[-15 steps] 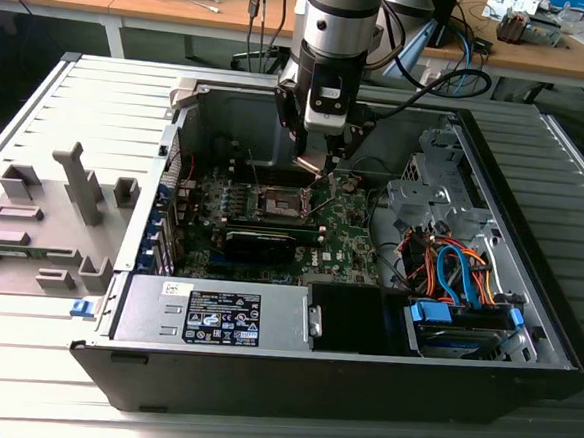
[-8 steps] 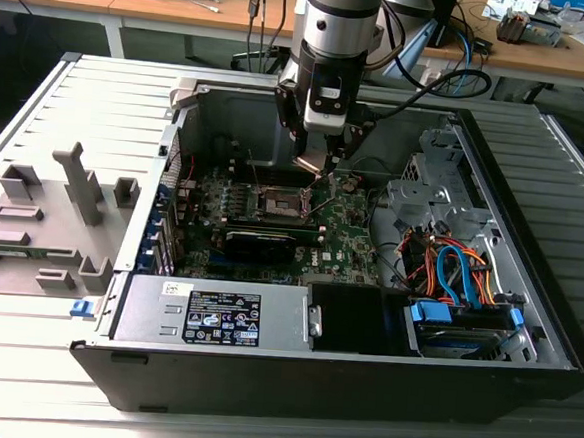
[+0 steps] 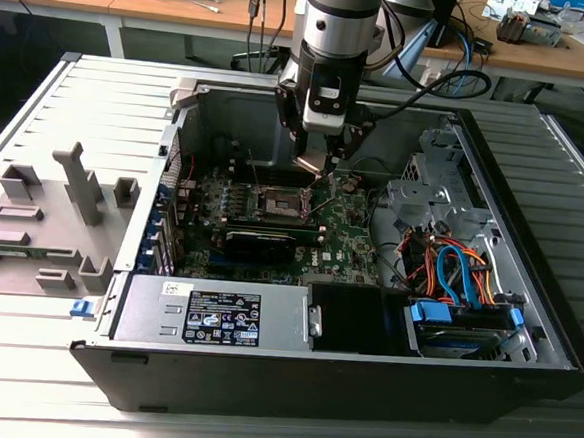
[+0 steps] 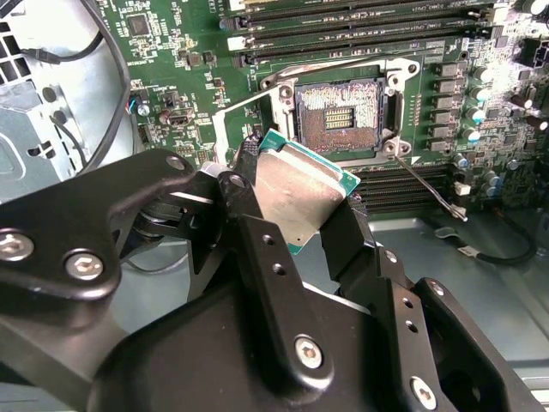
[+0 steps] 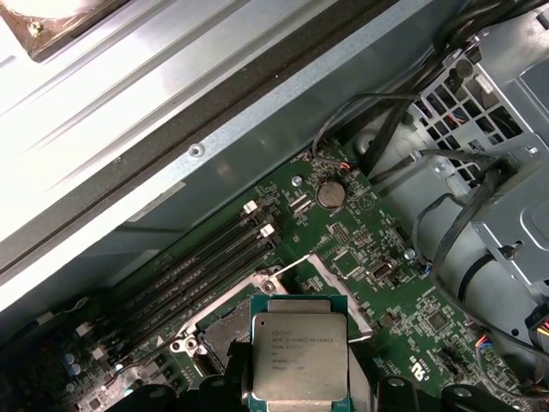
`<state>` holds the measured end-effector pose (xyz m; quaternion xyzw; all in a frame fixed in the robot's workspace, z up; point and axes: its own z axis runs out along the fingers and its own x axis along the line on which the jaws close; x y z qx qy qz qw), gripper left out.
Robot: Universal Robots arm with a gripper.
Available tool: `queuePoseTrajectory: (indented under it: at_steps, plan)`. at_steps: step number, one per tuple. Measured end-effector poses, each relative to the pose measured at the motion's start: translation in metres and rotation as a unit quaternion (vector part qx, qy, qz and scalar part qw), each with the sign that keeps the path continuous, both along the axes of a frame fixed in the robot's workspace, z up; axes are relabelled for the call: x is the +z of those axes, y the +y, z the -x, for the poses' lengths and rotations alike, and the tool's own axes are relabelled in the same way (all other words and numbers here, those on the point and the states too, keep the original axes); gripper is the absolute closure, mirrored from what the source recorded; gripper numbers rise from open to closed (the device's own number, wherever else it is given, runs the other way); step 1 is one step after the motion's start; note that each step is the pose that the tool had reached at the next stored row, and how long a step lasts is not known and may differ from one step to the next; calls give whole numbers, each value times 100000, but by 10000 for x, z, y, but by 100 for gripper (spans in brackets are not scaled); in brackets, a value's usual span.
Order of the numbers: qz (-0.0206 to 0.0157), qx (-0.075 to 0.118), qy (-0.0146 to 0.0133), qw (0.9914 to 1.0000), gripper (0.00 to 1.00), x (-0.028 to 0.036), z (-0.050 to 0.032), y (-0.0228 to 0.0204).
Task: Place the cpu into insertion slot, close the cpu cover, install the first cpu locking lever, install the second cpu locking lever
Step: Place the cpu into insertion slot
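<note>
Grey slatted table [image 3: 21, 361] carries an open computer case [image 3: 361, 374]; in the exterior view the gripper [image 3: 321, 163] hangs over the motherboard [image 3: 346, 233], left of the drive cables [image 3: 454, 270]. In the second wrist view its fingers [image 4: 249, 232] clamp opposite edges of the cpu [image 4: 300, 184], held tilted, clear of the uncovered insertion slot [image 4: 339, 116]. The chip's lower edge is hidden behind the gripper body.

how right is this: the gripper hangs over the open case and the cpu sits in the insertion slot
One thing is wrong: the cpu is not in the insertion slot. The second wrist view shows the gripper holding it clear of the empty slot. The rest stands.
</note>
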<state>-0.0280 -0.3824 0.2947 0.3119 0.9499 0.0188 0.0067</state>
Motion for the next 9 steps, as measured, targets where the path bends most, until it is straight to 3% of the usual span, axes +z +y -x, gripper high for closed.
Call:
queuePoseTrajectory:
  at_steps: [9]
  plan:
    - [1,-475,-2,99999,46,-3,0,0]
